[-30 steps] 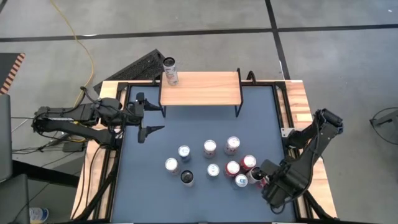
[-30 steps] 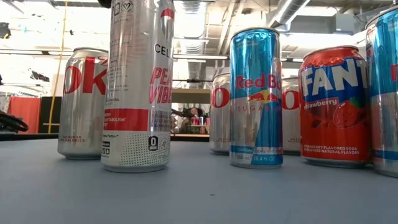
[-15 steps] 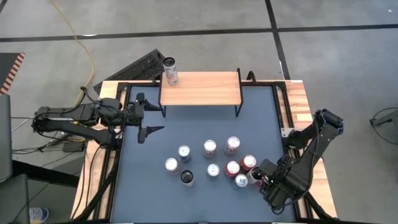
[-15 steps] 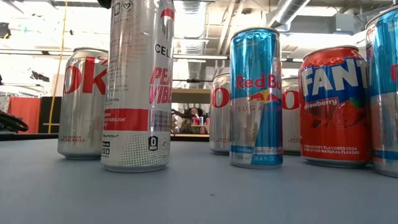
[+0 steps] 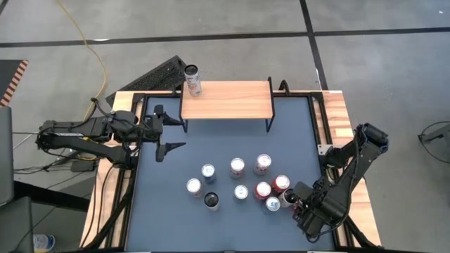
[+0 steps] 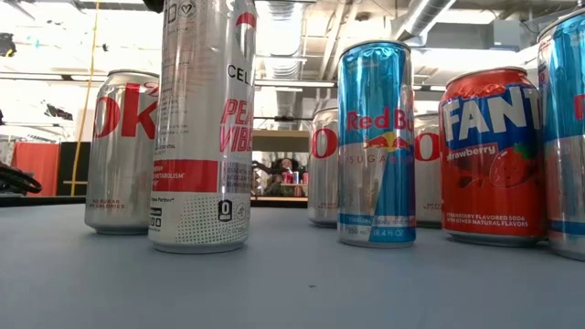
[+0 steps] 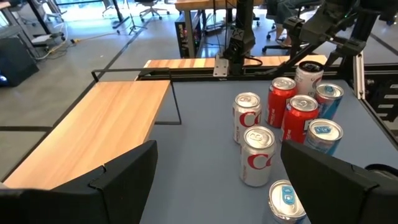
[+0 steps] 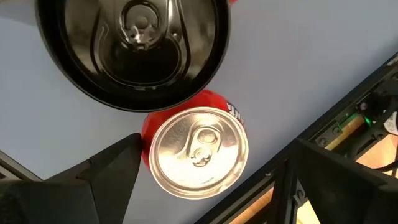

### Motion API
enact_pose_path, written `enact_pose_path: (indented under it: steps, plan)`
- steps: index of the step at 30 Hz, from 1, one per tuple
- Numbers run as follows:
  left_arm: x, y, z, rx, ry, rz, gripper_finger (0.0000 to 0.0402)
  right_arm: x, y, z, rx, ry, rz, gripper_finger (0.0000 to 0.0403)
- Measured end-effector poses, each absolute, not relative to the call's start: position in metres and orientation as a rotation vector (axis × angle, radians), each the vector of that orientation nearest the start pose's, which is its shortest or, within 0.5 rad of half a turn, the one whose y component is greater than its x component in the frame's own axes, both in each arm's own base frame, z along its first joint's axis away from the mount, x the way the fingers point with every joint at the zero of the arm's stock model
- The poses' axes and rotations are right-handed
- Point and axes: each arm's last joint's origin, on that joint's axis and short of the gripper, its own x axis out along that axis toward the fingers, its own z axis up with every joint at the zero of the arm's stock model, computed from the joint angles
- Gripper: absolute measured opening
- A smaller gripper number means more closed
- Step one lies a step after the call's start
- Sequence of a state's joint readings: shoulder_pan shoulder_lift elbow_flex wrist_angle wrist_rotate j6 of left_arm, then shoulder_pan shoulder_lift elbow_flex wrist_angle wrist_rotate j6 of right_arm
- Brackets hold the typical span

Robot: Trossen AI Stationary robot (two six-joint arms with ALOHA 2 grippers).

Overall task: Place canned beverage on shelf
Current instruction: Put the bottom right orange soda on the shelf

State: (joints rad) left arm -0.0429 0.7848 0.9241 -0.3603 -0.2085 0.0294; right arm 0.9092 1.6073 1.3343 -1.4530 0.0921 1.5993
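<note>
Pick step: right tool (image 8: 205, 180) spread wide above a red can (image 8: 198, 152) near the worktop's right edge, needs descent then closing; left tool (image 5: 167, 131) waits spread beside the shelf (image 5: 226, 100).

Grey concrete floor (image 5: 211, 17), yellow cable (image 5: 90, 53), office chairs (image 7: 149, 7), ceiling ducts (image 6: 430, 14)

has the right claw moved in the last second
Yes, slightly: the open right claw has sunk a little lower, above the cans.
</note>
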Motion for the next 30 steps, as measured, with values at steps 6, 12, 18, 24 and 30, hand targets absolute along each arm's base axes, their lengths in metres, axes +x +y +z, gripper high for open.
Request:
enact_pose_path:
  steps: [6,12,18,24,30]
  plan:
    - [0.161,-0.001,0.363,0.052,0.220,0.162,0.0332,0.167,0.210,0.262,0.397,1.462,-0.660,0.0389]
    - [0.161,-0.001,0.362,0.058,0.222,0.161,0.0332,0.166,0.211,0.234,0.437,1.512,-0.623,0.0373]
    - [0.161,-0.001,0.362,0.060,0.223,0.163,0.0332,0.166,0.210,0.224,0.443,1.518,-0.611,0.0359]
    - [0.161,-0.001,0.362,0.061,0.223,0.164,0.0332,0.166,0.211,0.224,0.432,1.518,-0.597,0.0354]
    - [0.161,-0.001,0.362,0.060,0.224,0.166,0.0332,0.168,0.212,0.224,0.435,1.474,-0.582,0.0327]
